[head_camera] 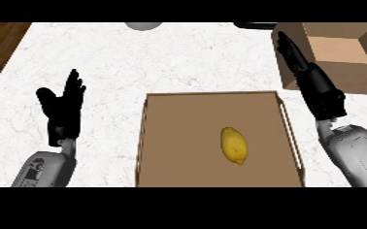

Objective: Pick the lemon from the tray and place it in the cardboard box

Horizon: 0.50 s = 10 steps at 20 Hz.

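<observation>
A yellow lemon (234, 145) lies on its side on the floor of a brown tray (179, 140), right of the tray's centre, on a white marble worktop (143, 63). The left hand (63, 104) rests open to the left of the tray, fingers up, holding nothing. The right hand (323, 89) is beside the tray's far right corner, fingers straight and empty, its fingertips overlapping the near left side of the cardboard box (347, 73) at the worktop's far right.
</observation>
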### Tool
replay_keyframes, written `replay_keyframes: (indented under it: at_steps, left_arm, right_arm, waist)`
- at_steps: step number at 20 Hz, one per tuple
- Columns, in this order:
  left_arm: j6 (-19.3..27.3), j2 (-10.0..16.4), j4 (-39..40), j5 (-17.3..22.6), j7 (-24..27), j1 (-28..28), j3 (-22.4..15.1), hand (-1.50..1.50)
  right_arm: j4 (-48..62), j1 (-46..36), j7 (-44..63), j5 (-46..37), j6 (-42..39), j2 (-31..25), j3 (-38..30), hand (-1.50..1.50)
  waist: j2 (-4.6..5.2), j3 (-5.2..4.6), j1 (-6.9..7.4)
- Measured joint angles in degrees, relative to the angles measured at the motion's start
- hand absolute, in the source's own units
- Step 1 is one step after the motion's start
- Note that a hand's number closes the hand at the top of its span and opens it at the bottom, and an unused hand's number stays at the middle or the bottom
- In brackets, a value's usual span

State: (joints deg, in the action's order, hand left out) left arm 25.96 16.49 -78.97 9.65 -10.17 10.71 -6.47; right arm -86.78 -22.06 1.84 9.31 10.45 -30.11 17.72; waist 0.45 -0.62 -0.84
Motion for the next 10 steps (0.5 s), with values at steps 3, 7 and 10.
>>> replay_keyframes:
  at_steps: [3,7,10]
  left_arm:
    - [-4.03,1.84,-0.99,-0.84,2.91,-0.01,-1.25,0.0]
    - [-11.12,6.67,-4.39,-3.34,7.78,1.65,-4.56,0.0]
    - [-16.91,9.3,-5.79,-2.97,11.68,1.48,-5.65,0.0]
  right_arm:
    - [-4.85,0.4,1.35,0.99,-0.03,-1.68,-2.67,-1.5]
    - [-10.76,-0.86,3.05,1.62,-0.75,-6.28,-6.49,-1.5]
    - [-14.4,3.24,4.23,1.01,-2.27,-11.78,-9.38,-1.5]
  waist:
    - [-0.51,0.31,-0.2]
    - [-1.53,0.37,-2.15]
    - [-1.35,0.45,-2.29]
